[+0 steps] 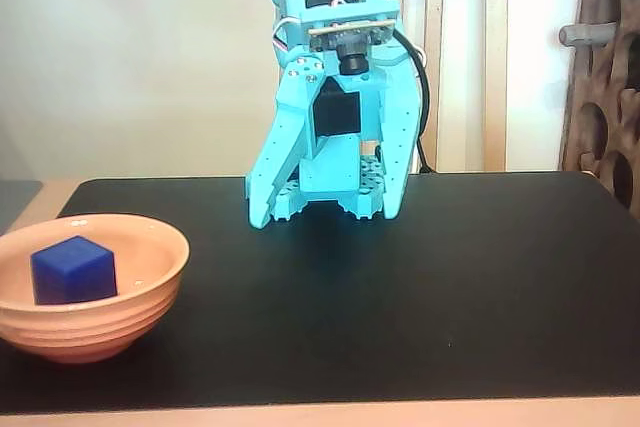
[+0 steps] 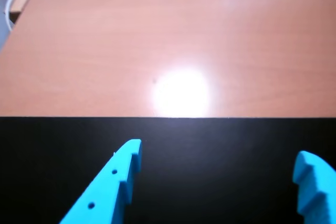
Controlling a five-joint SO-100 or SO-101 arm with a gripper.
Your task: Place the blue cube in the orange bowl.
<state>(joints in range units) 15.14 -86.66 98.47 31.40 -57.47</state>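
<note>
Blue cube [image 1: 72, 269] far from claw [image 1: 325, 215]

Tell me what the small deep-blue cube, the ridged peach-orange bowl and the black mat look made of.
The small deep-blue cube looks like solid plastic, smooth with a faint sheen. The ridged peach-orange bowl could be glazed ceramic or glossy plastic; its ridges catch soft highlights, and the look cannot settle which. The black mat appears matte, perhaps rubber or fabric, reflecting almost no light.

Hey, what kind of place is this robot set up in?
Probably a room in a home, not a lab: a wooden table with a black mat on it, a radiator behind, and a wooden wine rack at right in the fixed view.
</note>
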